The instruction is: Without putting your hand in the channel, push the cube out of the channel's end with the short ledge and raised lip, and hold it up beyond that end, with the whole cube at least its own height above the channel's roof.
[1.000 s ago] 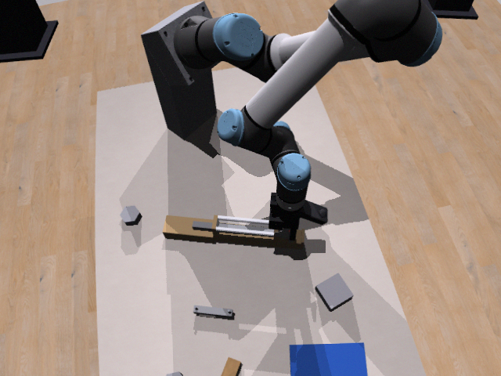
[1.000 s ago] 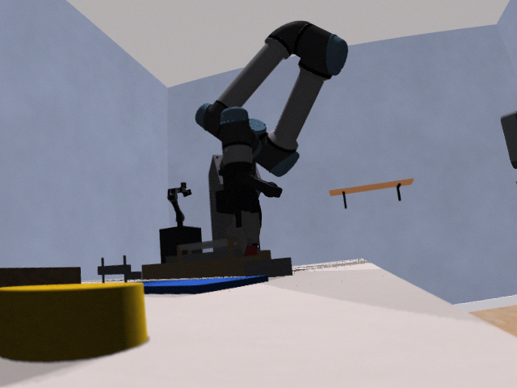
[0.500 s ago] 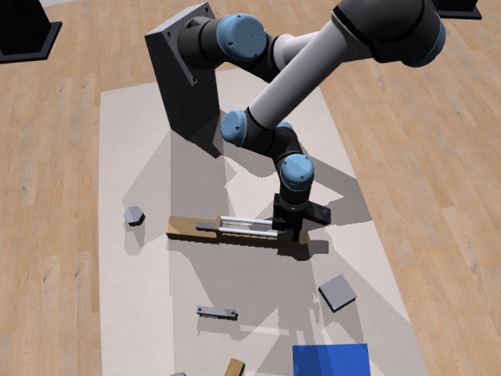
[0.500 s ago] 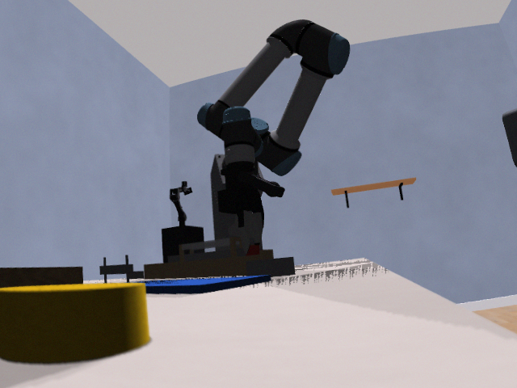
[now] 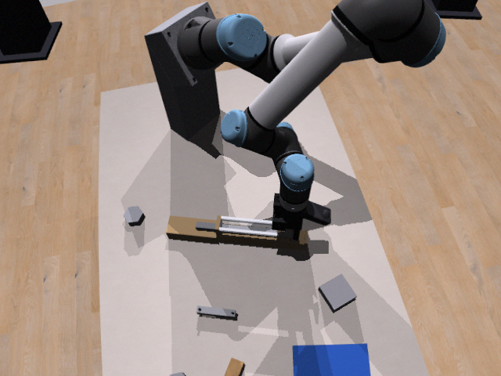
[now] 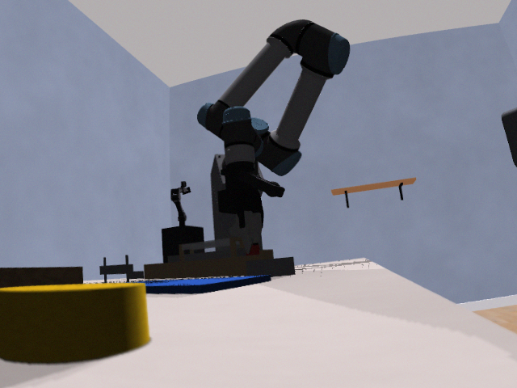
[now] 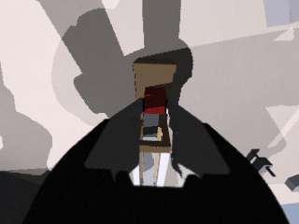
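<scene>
The red cube point(image 6: 253, 249) point(image 7: 155, 97) is on the short ledge point(image 7: 149, 74), just beyond the channel's end; my gripper hides it in the top view. My gripper point(image 7: 154, 99) points down, and its fingertips are shut on the cube's two sides. The cube appears low, near ledge height. The channel point(image 5: 247, 232) has pale rails as its roof and lies on a long wooden base point(image 5: 182, 227) point(image 6: 179, 270). A grey bar point(image 5: 205, 225) lies at the channel's far end, on the long ledge. Another grey piece point(image 7: 150, 119) shows right behind the cube.
A grey square block point(image 5: 337, 292), a grey bar with two holes point(image 5: 216, 311) and a blue slab point(image 5: 330, 362) lie on the front side. A grey hexagonal piece point(image 5: 134, 215) is off the long ledge. A yellow cylinder point(image 6: 75, 326) stands nearest the exterior camera.
</scene>
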